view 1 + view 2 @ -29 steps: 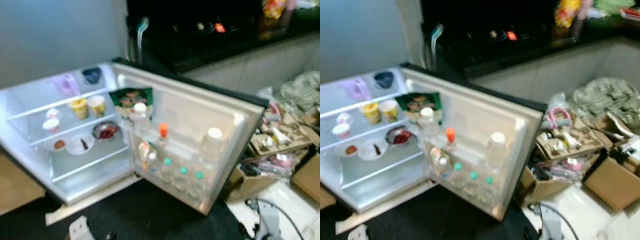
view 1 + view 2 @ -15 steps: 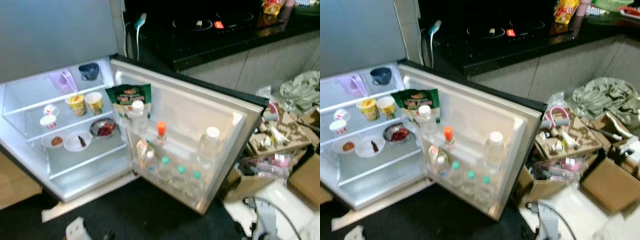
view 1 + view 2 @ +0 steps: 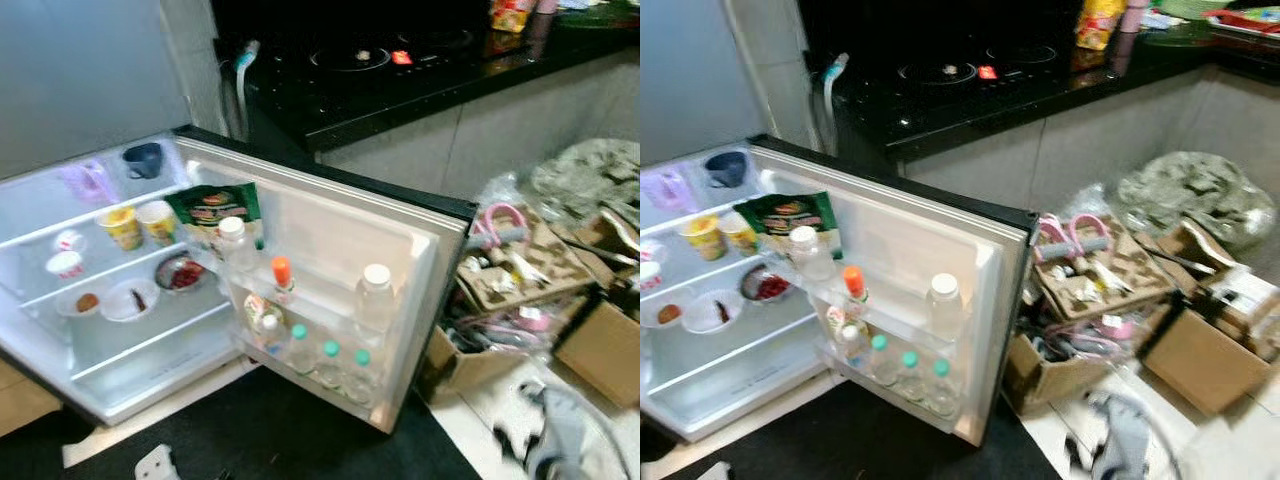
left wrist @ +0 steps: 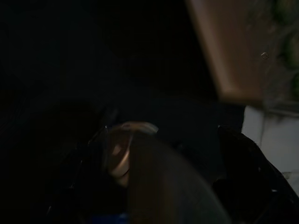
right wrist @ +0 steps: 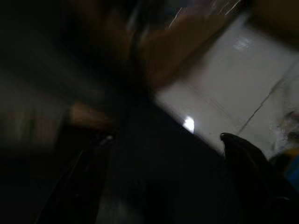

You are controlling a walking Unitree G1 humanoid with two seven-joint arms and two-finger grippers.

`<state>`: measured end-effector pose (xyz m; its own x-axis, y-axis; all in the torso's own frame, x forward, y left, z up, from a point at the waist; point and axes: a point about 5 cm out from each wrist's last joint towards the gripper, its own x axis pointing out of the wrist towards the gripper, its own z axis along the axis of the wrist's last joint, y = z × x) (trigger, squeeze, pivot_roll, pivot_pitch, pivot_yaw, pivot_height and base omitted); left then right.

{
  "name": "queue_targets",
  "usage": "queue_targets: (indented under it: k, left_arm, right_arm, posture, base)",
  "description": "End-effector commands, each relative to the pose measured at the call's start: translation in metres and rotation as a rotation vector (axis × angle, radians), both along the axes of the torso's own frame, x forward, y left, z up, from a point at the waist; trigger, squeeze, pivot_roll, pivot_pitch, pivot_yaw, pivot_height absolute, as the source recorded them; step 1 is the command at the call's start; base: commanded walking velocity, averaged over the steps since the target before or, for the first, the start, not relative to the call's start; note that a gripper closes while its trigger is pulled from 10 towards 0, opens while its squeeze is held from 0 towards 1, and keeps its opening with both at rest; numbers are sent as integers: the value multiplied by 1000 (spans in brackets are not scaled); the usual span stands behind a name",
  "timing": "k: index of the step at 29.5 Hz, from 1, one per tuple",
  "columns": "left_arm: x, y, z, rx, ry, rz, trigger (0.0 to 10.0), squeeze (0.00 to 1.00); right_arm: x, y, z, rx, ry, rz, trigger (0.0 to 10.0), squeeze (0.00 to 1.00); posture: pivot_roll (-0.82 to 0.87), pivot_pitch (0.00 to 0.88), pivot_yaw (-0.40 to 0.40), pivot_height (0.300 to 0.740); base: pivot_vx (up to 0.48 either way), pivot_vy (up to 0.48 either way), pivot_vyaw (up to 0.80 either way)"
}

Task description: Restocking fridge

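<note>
**White fridge open, both grippers low and idle**

White-lined fridge (image 3: 60,350) stands open, up ahead of the left gripper (image 4: 173,186), door (image 3: 340,230) swung wide towards the right gripper (image 5: 168,186). Carries on the door racks a row of teal-capped bottles (image 3: 328,362), an orange-capped bottle (image 3: 281,275), a taller white-capped bottle (image 3: 374,295) and a green packet (image 3: 214,208). Holds on the inner shelves yellow cups (image 3: 125,228), small bowls (image 3: 130,298) and a dark blue cup (image 3: 145,158). Further beyond both grippers, black worktop (image 3: 400,85). Ahead of the right gripper, cardboard boxes (image 3: 600,350) of clutter on pale floor tiles (image 5: 224,93). Both wrist views dark and blurred: cannot tell whether either gripper is spread or pressed together.
</note>
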<state>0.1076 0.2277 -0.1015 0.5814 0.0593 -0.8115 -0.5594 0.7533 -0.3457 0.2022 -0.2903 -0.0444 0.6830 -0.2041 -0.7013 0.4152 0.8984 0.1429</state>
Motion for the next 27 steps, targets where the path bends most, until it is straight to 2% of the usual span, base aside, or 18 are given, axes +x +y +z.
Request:
queue_targets:
  k: [1, 4, 9, 10, 11, 14, 15, 16, 18, 20, 23, 25, 27]
  left_arm:
    - [-6, 4, 0, 2, -2, 0, 10000, 0]
    - [-7, 6, 0, 15, 0, -10, 10000, 0]
    - [-10, 14, 1, 32, 5, 27, 10000, 0]
    - [-9, 14, 2, 33, 0, 30, 10000, 0]
    - [-8, 15, 2, 33, -5, 34, 10000, 0]
    - [-7, 15, 2, 32, -7, 36, 10000, 0]
    - [-7, 14, 2, 30, 2, 25, 10000, 0]
    - [-7, 14, 2, 30, 2, 25, 10000, 0]
    - [-7, 12, 1, 28, 5, 6, 10000, 0]
    - [-5, 15, 3, 35, 2, -9, 10000, 0]
    - [-2, 18, 4, 49, 0, -16, 10000, 0]
    - [2, 18, 5, 51, -12, -17, 10000, 0]
    - [3, 18, 6, 50, -18, -16, 10000, 0]
  right_arm:
    - [15, -12, 16, 23, -130, -85, 0, 0]
    - [25, -18, 27, 29, -191, -123, 0, 0]
    - [61, -27, 64, 106, -417, -184, 0, 0]
    - [71, -31, 76, 135, -488, -210, 2863, 0]
    - [77, -33, 84, 157, -535, -229, 2863, 0]
    - [80, -34, 89, 170, -563, -239, 2863, 0]
    - [85, -36, 96, 186, -603, -248, 10000, 0]
    - [85, -36, 96, 186, -603, -248, 10000, 0]
    - [96, -38, 114, 241, -716, -246, 10000, 0]
    - [105, -34, 126, 314, -807, -192, 10000, 0]
    - [113, -24, 132, 359, -846, -104, 10000, 0]
    - [124, -7, 141, 436, -908, 15, 10000, 0]
    - [127, -2, 144, 458, -924, 48, 10000, 0]
  posture:
    - [-33, 0, 8, 740]
    - [-34, 0, 7, 740]
    - [-41, 0, 4, 740]
    - [-41, 0, 2, 740]
    - [-43, 0, 4, 740]
    - [-43, 0, 4, 740]
    - [-42, 0, 7, 740]
    - [-42, 0, 7, 740]
    - [-37, 0, 12, 740]
    - [-38, 0, 12, 740]
    - [-43, 0, 5, 740]
    - [-42, 0, 6, 740]
    - [-42, 0, 6, 740]
  base:
    - [0, 0, 0]
    - [0, 0, 0]
    - [0, 0, 0]
    - [0, 0, 0]
    - [0, 0, 0]
    - [0, 0, 0]
    - [0, 0, 0]
    - [0, 0, 0]
    - [0, 0, 0]
    - [0, 0, 0]
    - [0, 0, 0]
    - [0, 0, 0]
    - [0, 0, 0]
